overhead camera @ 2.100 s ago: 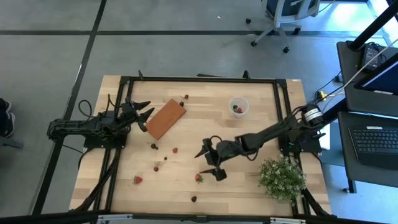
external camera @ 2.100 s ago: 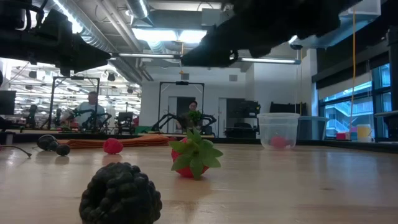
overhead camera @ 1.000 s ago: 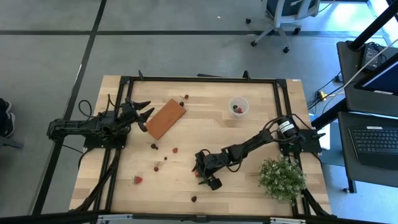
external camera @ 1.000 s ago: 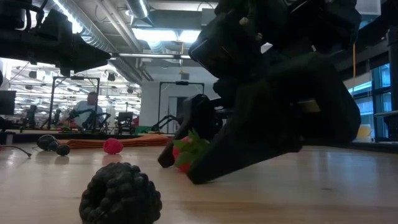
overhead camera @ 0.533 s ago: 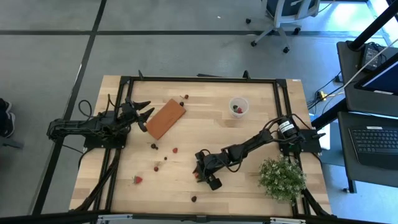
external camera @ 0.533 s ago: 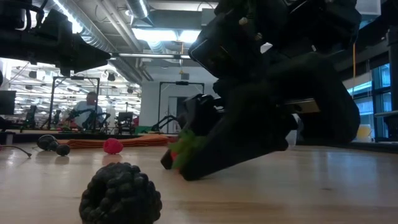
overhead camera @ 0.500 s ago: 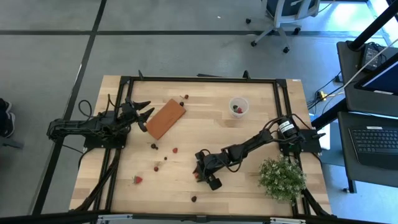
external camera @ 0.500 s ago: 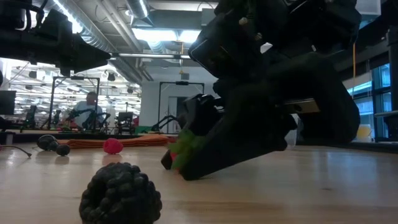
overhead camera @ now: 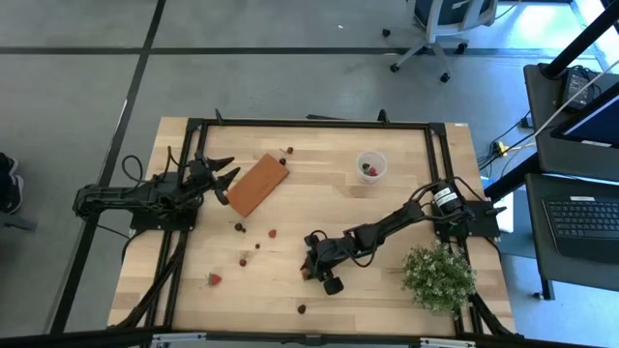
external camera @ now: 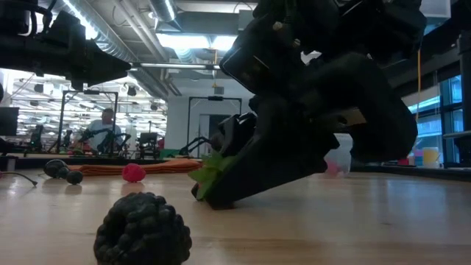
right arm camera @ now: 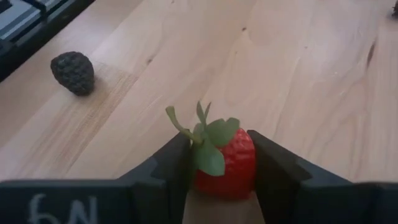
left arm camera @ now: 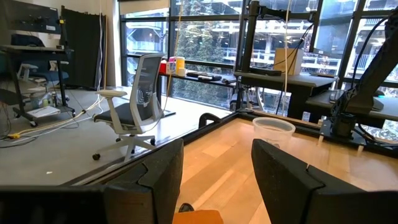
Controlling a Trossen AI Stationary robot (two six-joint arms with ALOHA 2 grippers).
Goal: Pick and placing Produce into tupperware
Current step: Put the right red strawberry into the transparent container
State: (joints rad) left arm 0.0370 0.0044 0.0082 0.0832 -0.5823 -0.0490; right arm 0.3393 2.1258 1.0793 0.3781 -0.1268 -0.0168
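My right gripper (overhead camera: pixel 316 269) is low over the table's near middle, shut on a red strawberry (right arm camera: pixel 225 163) with a green top (external camera: pixel 212 171). The tupperware (overhead camera: pixel 371 165), a small translucent cup with a red berry inside, stands at the far right. It also shows in the left wrist view (left arm camera: pixel 273 127). Loose produce lies on the wood: a red berry (overhead camera: pixel 214 279), another red one (overhead camera: pixel 271 233) and a dark one (overhead camera: pixel 302 309). My left gripper (overhead camera: pixel 224 179) hovers open at the far left, beside the orange-brown block (overhead camera: pixel 259 184). My right gripper pinches the strawberry's two red sides (right arm camera: pixel 244 163) between its two fingers. The fingers (external camera: pixel 243 184) slant down from the table's right, their tips at the tabletop. The green top (right arm camera: pixel 208 140) sticks out past the fingertips. Whether the berry rests on the wood, I cannot tell.
A bushy green plant (overhead camera: pixel 440 275) stands at the near right corner, close to my right arm. A dark berry (external camera: pixel 142 230) lies near the front edge, also seen from the right wrist (right arm camera: pixel 73 72). A black frame (overhead camera: pixel 309 124) rims the table.
My right gripper has come down and shut its fingers on the strawberry. The berry's red body, plain between the fingers a second ago in the low view, is now covered by the near finger.
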